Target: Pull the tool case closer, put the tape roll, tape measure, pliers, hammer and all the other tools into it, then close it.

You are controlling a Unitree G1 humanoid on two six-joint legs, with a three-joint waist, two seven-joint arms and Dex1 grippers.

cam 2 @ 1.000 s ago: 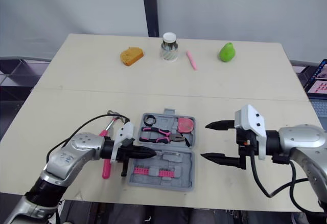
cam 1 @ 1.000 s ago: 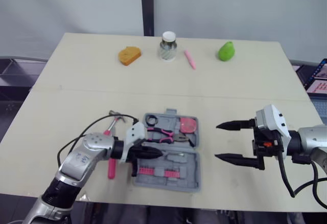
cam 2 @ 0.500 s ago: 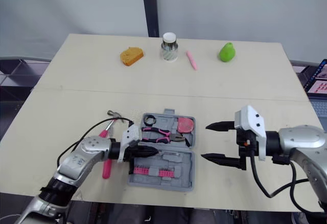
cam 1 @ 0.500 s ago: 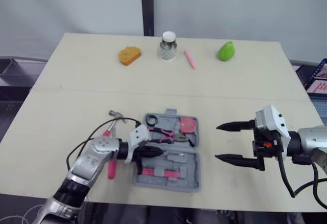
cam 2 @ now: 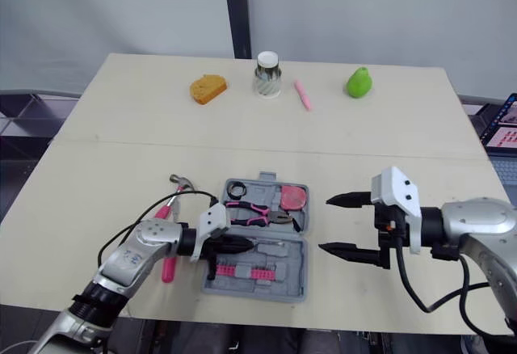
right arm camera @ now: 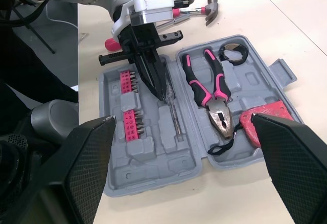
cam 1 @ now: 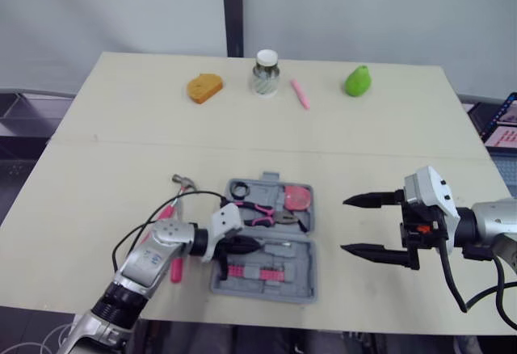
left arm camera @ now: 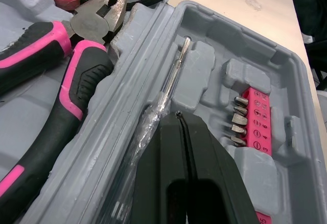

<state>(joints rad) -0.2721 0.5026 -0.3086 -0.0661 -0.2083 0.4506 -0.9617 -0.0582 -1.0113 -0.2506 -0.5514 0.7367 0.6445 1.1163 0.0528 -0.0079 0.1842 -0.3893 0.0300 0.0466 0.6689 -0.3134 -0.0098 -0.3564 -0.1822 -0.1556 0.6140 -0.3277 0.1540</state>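
Observation:
The grey tool case (cam 1: 302, 288) lies open near the table's front edge. Its far half holds a black tape roll (cam 1: 240, 188), pink-handled pliers (cam 1: 257, 210) and a pink tape measure (cam 1: 298, 197). The near half holds pink bit strips (cam 1: 250, 272) and a thin screwdriver (left arm camera: 171, 83). A pink-handled hammer (cam 1: 175, 208) lies on the table just left of the case. My left gripper (cam 1: 255, 245) is shut, its tips low over the near half beside the screwdriver. Standing open to the right of the case is my right gripper (cam 1: 344, 225), with nothing between its fingers.
Along the far edge of the table (cam 1: 121, 152) sit an orange sponge-like piece (cam 1: 203, 88), a small jar (cam 1: 265, 73), a pink marker (cam 1: 300, 94) and a green pear (cam 1: 357, 81). A black cable loops around my left forearm by the hammer.
My left wrist has shifted a little to the right and lower, while its fingertips stay over the case's near half. The right arm has not moved.

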